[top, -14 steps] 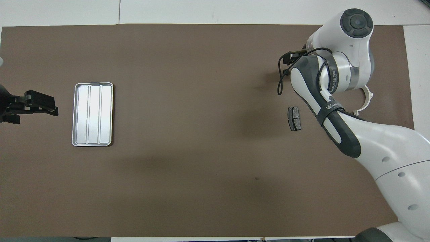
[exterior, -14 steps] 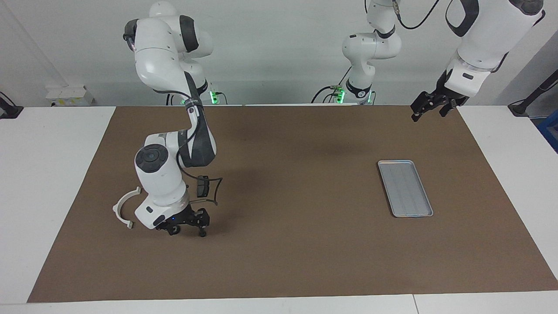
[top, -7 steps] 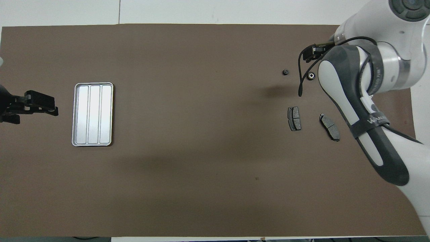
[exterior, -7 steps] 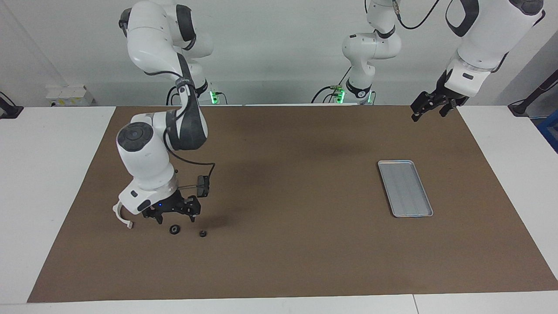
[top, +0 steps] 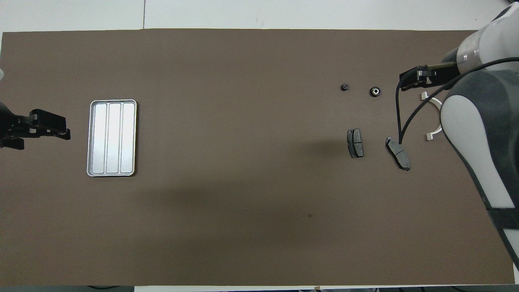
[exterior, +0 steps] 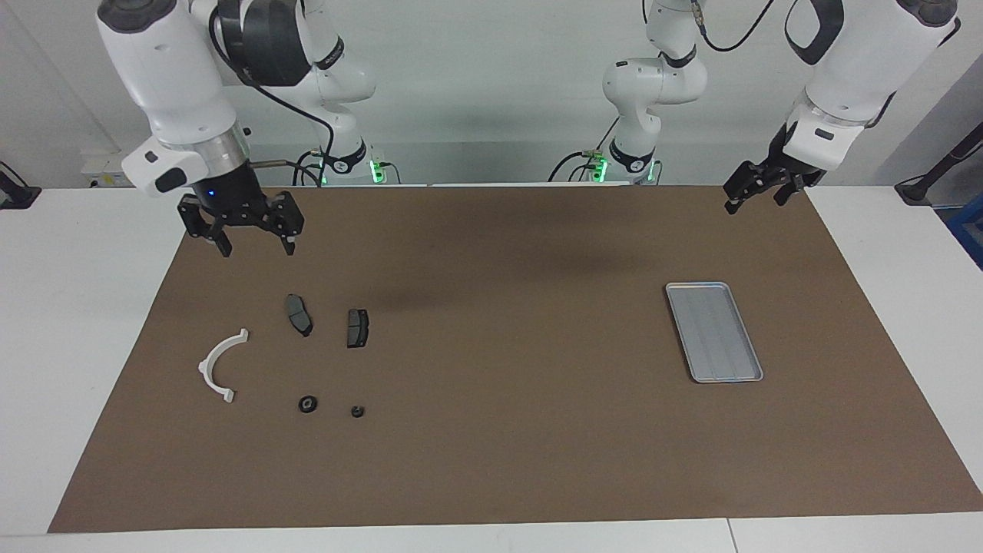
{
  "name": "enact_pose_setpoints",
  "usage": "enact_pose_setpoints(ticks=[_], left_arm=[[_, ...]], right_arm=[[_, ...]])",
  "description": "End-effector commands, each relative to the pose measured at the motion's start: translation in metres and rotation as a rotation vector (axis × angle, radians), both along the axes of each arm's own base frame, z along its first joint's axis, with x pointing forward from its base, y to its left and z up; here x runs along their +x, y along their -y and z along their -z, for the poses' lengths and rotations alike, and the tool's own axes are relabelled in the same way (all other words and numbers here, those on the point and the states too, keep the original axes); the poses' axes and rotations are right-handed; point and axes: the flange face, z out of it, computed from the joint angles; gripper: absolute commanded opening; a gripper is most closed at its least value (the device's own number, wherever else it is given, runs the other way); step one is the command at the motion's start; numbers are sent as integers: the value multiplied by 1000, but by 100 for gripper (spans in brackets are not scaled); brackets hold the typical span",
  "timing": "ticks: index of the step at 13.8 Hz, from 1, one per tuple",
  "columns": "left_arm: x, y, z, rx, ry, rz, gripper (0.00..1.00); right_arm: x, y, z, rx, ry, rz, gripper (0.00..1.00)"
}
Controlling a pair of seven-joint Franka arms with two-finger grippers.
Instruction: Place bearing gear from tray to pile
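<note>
Bearing gear (exterior: 308,404) lies on brown mat (exterior: 499,461), farther from robots than two brake pads (exterior: 298,314), beside white arc (exterior: 220,367). Tray (exterior: 713,332) sits well apart, toward left arm's end. Right gripper (exterior: 254,246) and left gripper (exterior: 756,201) hang raised, fingers spread, holding nothing. White tabletop, pale wall.

A brown mat (exterior: 522,430) covers the white table (exterior: 69,322), whose edges show around it
</note>
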Motion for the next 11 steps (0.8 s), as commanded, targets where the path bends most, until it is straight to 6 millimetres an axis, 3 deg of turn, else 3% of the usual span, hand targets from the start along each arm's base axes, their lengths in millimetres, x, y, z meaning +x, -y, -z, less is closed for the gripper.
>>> enact_pose_setpoints(ticks=[1, 4, 11], left_arm=[[-5, -1, -1, -6, -10, 3, 100], [-5, -1, -1, -6, -10, 3, 100], [-5, -1, -1, -6, -10, 3, 100]], right_arm=[[-36, 9, -23, 30, -31, -24, 100], [-57, 10, -36, 33, -92, -13, 100], [-57, 9, -23, 19, -140, -7, 100]])
